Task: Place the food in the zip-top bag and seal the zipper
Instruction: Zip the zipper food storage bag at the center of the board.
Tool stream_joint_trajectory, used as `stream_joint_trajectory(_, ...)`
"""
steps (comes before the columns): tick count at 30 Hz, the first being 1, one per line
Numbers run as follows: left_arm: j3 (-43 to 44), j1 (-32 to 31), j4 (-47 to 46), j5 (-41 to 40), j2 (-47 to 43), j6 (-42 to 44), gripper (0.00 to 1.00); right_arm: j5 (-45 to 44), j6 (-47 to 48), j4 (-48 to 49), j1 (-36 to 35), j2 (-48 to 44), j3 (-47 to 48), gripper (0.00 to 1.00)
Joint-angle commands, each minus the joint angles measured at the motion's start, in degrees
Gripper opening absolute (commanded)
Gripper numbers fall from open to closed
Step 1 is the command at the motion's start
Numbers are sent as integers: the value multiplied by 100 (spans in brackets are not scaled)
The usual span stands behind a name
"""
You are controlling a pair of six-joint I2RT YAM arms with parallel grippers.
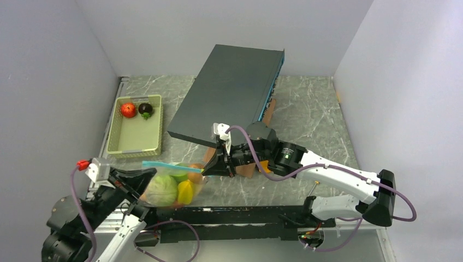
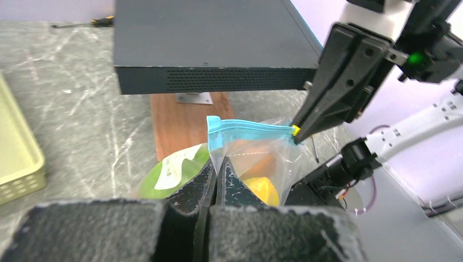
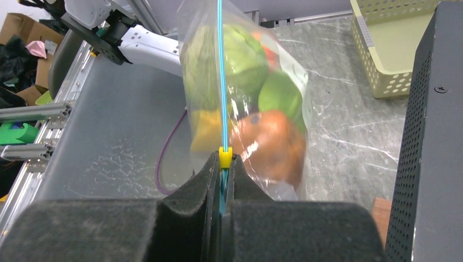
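Left end effector (image 2: 217, 173) pinches the bag (image 2: 262, 159) below the zipper (image 2: 248, 130); right end effector (image 3: 223, 172) pinches the zipper at its yellow slider (image 3: 225, 154). Recommended: hold it taut, draw straight.

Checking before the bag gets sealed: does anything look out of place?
Yes: a red apple and a dark purple piece lie in the yellow-green basket, outside the zip-top bag holding the other food.

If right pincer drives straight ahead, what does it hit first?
The zip-top bag: right pincer is shut on its zipper, so the food sits right ahead. Past that, likely the left arm; depth unclear.
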State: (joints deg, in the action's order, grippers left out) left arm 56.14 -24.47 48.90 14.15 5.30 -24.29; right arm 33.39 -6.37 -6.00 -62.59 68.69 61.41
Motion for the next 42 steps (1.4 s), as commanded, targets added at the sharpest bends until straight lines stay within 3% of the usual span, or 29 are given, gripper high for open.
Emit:
stream_joint_trajectory(1,732,30,468,-1850,175,63,0,-59,126,-256,111,-387,-222,0)
stream_joint_trajectory(17,1160,-113,931,-2600,-62,203,0,-735,249,-488,141,-856,-833,0)
stream_joint_trajectory(32,652,-245,283,-2466,110,116,0,-1096,521,-1487,142,-1321,-472,0)
stream_joint_trajectory(42,293,-241,135,-2660,271,101,0,-1360,341,-1654,142,-1762,-538,0)
